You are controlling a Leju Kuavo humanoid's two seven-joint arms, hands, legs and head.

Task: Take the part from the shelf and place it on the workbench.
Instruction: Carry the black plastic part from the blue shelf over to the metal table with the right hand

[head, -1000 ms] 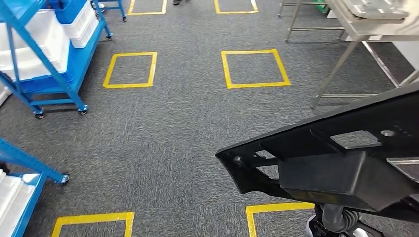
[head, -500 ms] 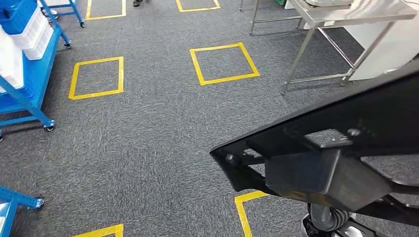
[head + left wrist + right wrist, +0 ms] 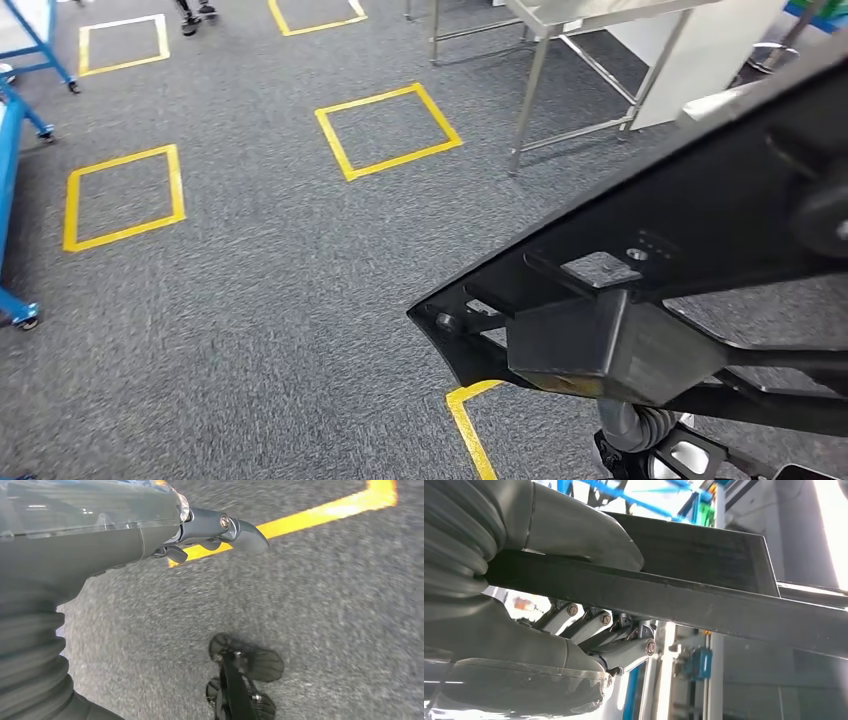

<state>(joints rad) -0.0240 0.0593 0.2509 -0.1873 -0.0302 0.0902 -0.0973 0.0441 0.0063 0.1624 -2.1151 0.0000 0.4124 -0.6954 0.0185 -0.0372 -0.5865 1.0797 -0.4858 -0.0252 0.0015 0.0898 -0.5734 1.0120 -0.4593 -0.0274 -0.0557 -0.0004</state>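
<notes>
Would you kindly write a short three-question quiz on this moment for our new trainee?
1. True or false: the right hand grips the black part.
2. The left hand is: A) holding a bin B) holding nothing C) resting on the workbench.
3. Fill in: the squares taped on the grey carpet are ____ in colour.

Key: 1 true; 2 B; 3 yellow.
</notes>
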